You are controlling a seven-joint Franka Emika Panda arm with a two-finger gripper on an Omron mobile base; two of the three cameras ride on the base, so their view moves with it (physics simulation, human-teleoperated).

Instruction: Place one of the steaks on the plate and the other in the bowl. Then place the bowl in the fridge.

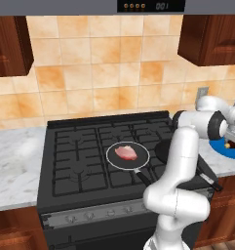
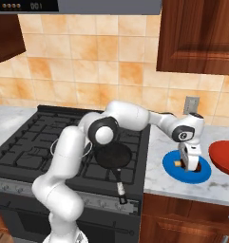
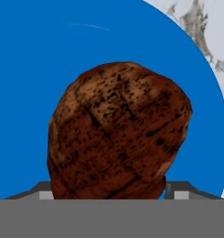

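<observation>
The dark brown steak [image 3: 118, 130] sits between my gripper's [image 3: 111, 195] two fingertips, which are open around it, right down at the blue plate [image 3: 39, 69]. From the right base view, the gripper [image 2: 192, 166] points down onto the plate [image 2: 201, 177], and the steak's yellowish stub [image 2: 177, 163] pokes out beside it. The red bowl [image 2: 225, 156] stands just right of the plate on the counter. On the stove, the pale pink steak [image 1: 126, 153] lies in a frying pan [image 1: 110, 159]. The fridge is out of view.
A second, empty black frying pan [image 2: 113, 156] sits on the stove's right front burner, its handle pointing over the front edge. The marble counter [image 2: 156, 175] holds the plate [image 1: 231, 151] and bowl. A wooden wall cabinet [image 2: 196, 38] hangs above the counter.
</observation>
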